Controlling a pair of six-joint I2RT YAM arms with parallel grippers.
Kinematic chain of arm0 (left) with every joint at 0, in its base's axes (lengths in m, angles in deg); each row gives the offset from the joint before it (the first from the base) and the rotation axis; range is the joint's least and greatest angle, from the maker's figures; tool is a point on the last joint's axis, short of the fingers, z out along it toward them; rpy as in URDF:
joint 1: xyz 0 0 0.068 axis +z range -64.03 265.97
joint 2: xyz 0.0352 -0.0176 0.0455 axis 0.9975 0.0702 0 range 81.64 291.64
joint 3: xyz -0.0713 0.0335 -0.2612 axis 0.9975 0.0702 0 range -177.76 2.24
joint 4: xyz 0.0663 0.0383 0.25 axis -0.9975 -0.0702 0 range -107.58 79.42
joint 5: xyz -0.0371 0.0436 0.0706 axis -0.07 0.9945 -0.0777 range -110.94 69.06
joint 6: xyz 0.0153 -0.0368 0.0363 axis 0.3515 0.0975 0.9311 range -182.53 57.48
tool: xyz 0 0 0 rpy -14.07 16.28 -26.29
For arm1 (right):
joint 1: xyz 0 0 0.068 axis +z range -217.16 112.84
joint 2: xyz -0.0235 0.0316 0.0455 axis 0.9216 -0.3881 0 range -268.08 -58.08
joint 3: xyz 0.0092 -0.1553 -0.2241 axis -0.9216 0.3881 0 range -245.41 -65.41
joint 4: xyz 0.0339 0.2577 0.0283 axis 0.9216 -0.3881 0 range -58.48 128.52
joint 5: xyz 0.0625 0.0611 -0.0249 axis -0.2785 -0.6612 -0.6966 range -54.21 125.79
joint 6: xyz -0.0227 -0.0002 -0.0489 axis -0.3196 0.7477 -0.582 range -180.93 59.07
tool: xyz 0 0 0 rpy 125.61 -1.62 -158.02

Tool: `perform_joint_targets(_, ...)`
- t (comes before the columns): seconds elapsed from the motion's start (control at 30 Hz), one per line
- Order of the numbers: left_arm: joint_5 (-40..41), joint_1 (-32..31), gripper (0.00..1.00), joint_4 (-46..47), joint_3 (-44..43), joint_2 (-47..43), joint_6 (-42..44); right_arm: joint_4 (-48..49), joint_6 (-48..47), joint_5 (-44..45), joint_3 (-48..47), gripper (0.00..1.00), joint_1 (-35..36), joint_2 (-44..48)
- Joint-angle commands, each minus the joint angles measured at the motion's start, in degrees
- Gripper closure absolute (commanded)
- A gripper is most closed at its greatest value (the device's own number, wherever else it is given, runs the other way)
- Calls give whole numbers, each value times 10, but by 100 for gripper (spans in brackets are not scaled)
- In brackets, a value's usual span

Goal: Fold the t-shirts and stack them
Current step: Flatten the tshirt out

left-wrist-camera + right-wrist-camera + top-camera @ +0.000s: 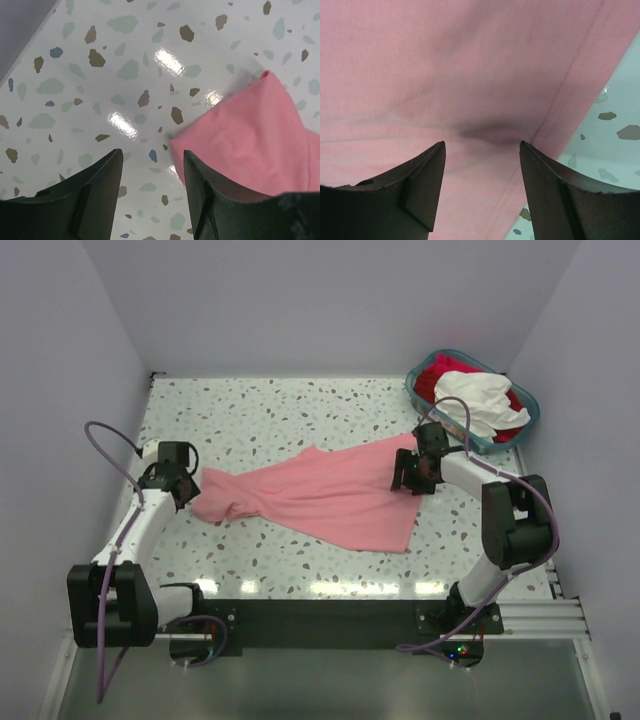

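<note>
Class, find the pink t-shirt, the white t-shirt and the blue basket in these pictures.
pink t-shirt (330, 500): top external view, middle of the spread cloth.
white t-shirt (478, 398): top external view, centre of the crumpled heap.
blue basket (412, 386): top external view, its left corner rim.
</note>
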Motion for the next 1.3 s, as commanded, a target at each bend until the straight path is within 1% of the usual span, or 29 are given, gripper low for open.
perform_joint_targets(0.0,-28,4,43,35,6,31,21,-4,-16,4,-15,35,10,14)
perform_joint_targets(0.1,-75,5,42,70,3,66,37,-4,-22,0,-14,35,16,10)
perform_joint_targets(0.2,-114,5,45,86,2,104,46,-2,-25,-5,-14,35,23,10)
perform_joint_targets(0.23,-128,5,49,88,3,111,47,-1,-26,-7,-15,35,26,9)
perform_joint_targets(0.27,-135,5,50,90,7,123,47,-1,-29,-7,-16,35,31,9)
perform_joint_targets(0.4,-132,5,50,87,19,123,43,0,-35,-5,-17,35,41,10)
perform_joint_targets(0.47,-103,5,45,82,29,110,43,-1,-36,-7,-19,35,44,11)
perform_joint_targets(0.53,-93,5,43,84,36,103,50,0,-37,-5,-20,35,46,12)
perform_joint_targets(0.7,-103,5,43,94,50,108,50,2,-43,-12,-24,35,55,5)
perform_joint_targets(0.8,-108,5,51,96,52,110,45,2,-44,-16,-23,35,59,2)
perform_joint_targets(0.87,-103,5,53,96,52,111,45,4,-44,-17,-22,35,60,2)
perform_joint_targets(0.9,-100,5,57,97,53,112,46,5,-44,-17,-22,35,61,2)
perform_joint_targets(0.97,-97,5,61,97,52,120,45,5,-44,-18,-21,35,61,2)
perform_joint_targets(1.0,-100,3,66,97,52,123,44,5,-45,-18,-21,35,61,2)
perform_joint_targets(1.07,-100,-2,71,96,51,133,41,7,-44,-19,-20,35,61,2)
perform_joint_targets(1.1,-98,-9,77,92,50,135,39,8,-45,-19,-19,35,61,2)
perform_joint_targets(1.17,-90,-14,84,86,44,140,38,8,-45,-19,-17,35,62,2)
perform_joint_targets(1.23,-48,-38,96,62,36,142,39,7,-46,-20,-18,35,61,2)
perform_joint_targets(1.27,-29,-43,99,49,24,140,27,6,-47,-20,-18,35,61,2)
